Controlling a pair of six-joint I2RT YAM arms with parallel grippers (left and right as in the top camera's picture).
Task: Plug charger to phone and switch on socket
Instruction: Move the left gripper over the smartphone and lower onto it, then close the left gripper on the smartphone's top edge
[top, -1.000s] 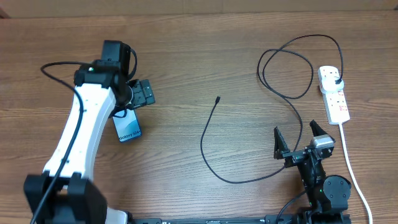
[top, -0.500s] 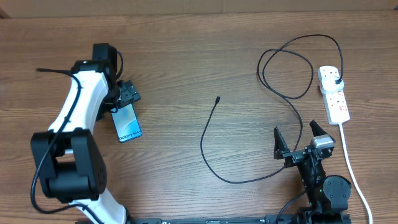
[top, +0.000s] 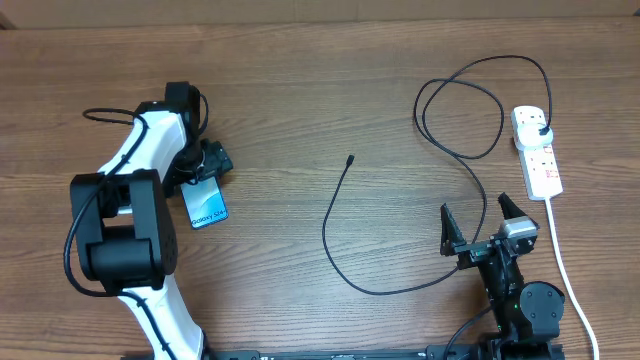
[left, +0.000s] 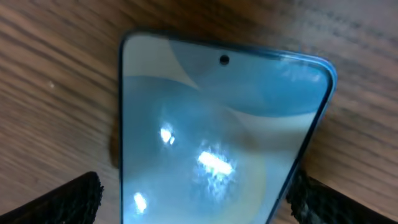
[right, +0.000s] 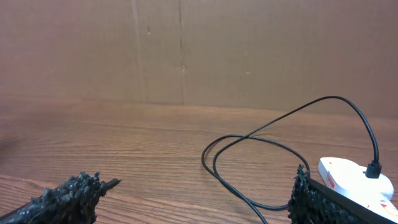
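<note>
The phone (top: 207, 203) lies flat on the table at the left, its blue-and-white screen up. My left gripper (top: 205, 165) is open right over the phone's far end, with a finger on each side of it. In the left wrist view the phone (left: 217, 137) fills the frame between the two finger pads. The black charger cable (top: 345, 255) curves across the middle of the table. Its connector tip (top: 350, 159) lies free, and its plug (top: 541, 131) sits in the white socket strip (top: 536, 152) at the right. My right gripper (top: 478, 228) is open and empty near the front edge.
The strip's thick white cord (top: 566, 275) runs down the right side towards the front edge. The cable loops (right: 249, 155) lie on the wood ahead of the right gripper, with the strip (right: 354, 180) at the right and a brown wall behind.
My left arm has swung back and left, and its gripper has come down over the phone's far end. The right arm, cable and strip have not moved.
</note>
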